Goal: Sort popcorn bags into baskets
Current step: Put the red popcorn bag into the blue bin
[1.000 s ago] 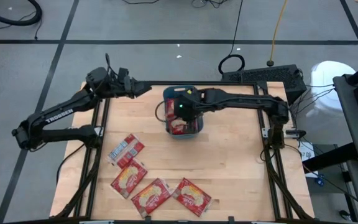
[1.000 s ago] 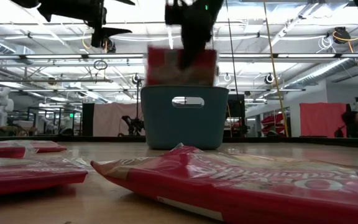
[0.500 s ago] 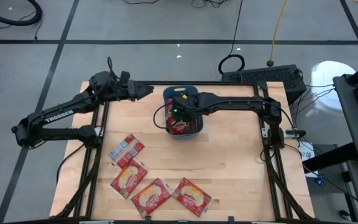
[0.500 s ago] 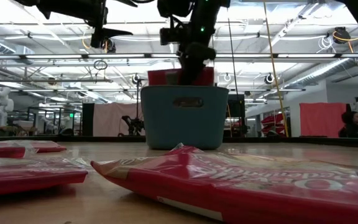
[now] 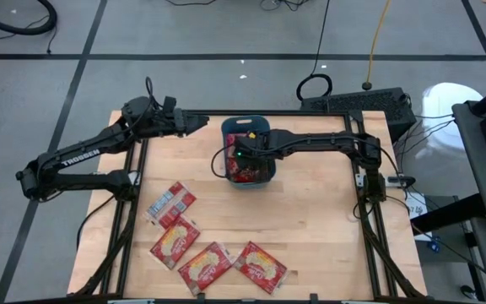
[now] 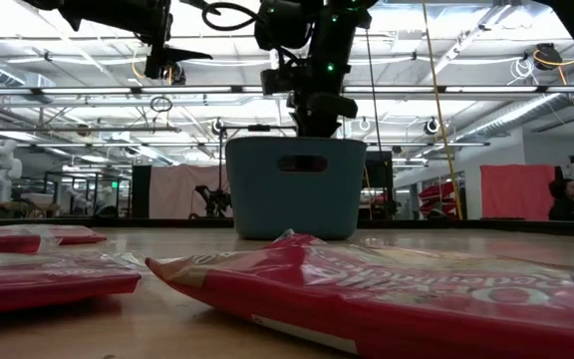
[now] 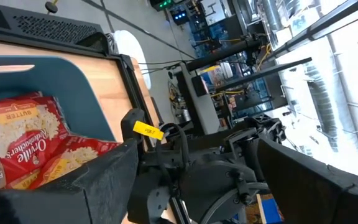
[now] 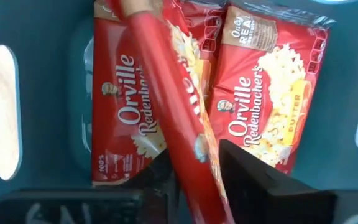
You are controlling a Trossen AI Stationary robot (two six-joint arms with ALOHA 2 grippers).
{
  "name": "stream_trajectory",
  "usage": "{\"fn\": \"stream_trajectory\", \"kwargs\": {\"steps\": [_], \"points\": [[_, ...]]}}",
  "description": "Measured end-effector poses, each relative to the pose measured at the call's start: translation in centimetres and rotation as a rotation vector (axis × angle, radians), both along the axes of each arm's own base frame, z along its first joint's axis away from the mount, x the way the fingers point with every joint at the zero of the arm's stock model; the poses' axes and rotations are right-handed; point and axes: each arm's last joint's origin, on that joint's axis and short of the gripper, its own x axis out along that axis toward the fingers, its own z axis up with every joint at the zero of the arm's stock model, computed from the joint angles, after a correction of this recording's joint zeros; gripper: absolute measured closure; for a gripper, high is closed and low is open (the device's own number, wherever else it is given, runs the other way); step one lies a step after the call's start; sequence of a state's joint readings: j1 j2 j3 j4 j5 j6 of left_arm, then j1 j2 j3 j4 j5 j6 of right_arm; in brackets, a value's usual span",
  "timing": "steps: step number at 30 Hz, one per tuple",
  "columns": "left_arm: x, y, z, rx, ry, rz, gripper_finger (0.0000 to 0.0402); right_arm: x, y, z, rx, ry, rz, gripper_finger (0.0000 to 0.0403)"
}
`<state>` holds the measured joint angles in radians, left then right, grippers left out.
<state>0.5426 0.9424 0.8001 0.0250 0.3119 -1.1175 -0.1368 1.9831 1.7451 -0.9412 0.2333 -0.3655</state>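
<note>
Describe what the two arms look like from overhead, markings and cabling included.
Both arms are dark, slim and jointed. The left arm carries white TROSSEN lettering. The right arm shows a green light near its end effector, with a black cable looping beside it.

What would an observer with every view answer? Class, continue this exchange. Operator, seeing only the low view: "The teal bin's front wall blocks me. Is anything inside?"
Observer: Yes, flat popcorn bags lie in the teal bin, and an on-edge bag sits before the right gripper.
Operator: How many lie on the table?
Observer: Four loose bags on the left arm's side, including a silvery-side-up bag.
Operator: And the left gripper?
Observer: The left gripper is open, beside the bin's far left corner.
</note>
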Motion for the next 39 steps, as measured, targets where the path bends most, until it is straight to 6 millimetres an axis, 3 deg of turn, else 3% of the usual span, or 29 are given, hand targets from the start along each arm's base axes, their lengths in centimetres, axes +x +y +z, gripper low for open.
{"fn": "stream_trajectory", "kwargs": {"steps": [6,10,13,20,29,39], "points": [[0.0,0.0,0.0,0.000,0.000,0.000,0.0069,-0.1,0.1,0.3,0.039,-0.024,-0.055,0.0262],[0.0,0.0,0.0,0.001,-0.001,-0.001,0.0069,-0.5,0.1,1.1,0.064,-0.063,-0.130,0.0256],[0.0,0.0,0.0,0.009,0.001,-0.003,0.0069,-0.4,0.1,1.4,0.067,-0.097,-0.146,0.0282],[0.0,-0.1,0.0,0.014,0.002,-0.019,0.0069,-0.2,0.3,1.4,0.139,-0.107,-0.108,0.0390],[0.0,-0.2,0.0,0.022,0.002,-0.051,0.0069,-0.3,0.3,2.0,0.021,-0.141,-0.181,0.0397],[0.1,-0.2,0.0,0.039,0.006,-0.059,0.0069,-0.1,0.4,2.0,0.025,-0.159,-0.177,0.0390]]}}
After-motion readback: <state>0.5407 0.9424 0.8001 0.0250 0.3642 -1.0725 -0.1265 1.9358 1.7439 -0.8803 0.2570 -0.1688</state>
